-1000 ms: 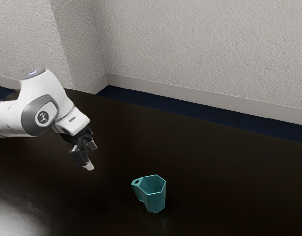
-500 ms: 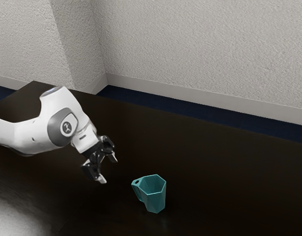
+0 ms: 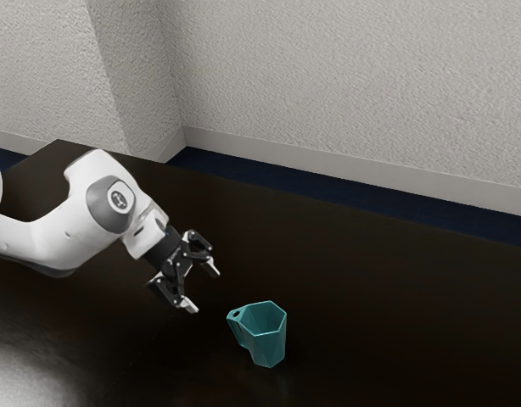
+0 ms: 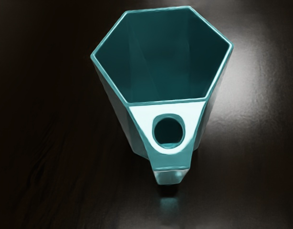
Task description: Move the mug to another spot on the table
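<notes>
Advanced toward the exterior view's right since the earlier frames, the fingers (image 3: 182, 301) stand spread wide, gripping nothing, just short of the mug (image 3: 260, 332). The arm (image 3: 82, 225) reaches in low from that view's left, angled downward. The mug stands upright on the dark counter (image 3: 388, 288), mouth upward, handle facing the fingers.

The arm (image 3: 57, 229) runs off the exterior view's left edge, base out of frame. The table (image 3: 388, 288) is cropped at the bottom and right. From the wrist, the mug (image 4: 161, 62) hides its own underside and the table beneath.
</notes>
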You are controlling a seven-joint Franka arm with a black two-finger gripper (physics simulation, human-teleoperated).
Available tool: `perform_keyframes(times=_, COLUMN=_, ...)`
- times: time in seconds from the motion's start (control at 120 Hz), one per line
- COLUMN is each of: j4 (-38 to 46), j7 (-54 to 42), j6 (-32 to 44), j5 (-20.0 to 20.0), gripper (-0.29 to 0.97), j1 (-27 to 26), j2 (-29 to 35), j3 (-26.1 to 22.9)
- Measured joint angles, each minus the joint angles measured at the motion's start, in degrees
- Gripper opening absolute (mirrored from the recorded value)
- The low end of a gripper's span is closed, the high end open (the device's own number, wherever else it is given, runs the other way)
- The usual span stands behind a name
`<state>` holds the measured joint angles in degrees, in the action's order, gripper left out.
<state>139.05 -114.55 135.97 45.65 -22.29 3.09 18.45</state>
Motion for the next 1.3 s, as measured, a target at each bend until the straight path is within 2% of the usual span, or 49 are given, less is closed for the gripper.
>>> perform_keyframes(times=0.142, j4=-2.41, j7=-3.54, j6=-1.52, j5=4.45, gripper=0.68, j1=0.78, j2=-3.48, j3=-0.1)
perform_keyframes(times=0.383, j4=-4.04, j7=-8.1, j6=-2.42, j5=8.29, gripper=0.68, j1=-0.48, j2=-8.4, j3=-1.71)
perform_keyframes(times=0.567, j4=-4.62, j7=-10.59, j6=-2.57, j5=10.6, gripper=0.68, j1=-0.53, j2=-9.87, j3=-2.01)
perform_keyframes(times=0.842, j4=-4.57, j7=-13.23, j6=-1.27, j5=16.7, gripper=0.68, j1=-0.68, j2=-10.98, j3=-3.04)
perform_keyframes(times=1.3, j4=-6.18, j7=-15.67, j6=-0.21, j5=21.76, gripper=0.68, j1=-0.22, j2=-16.47, j3=-4.21)
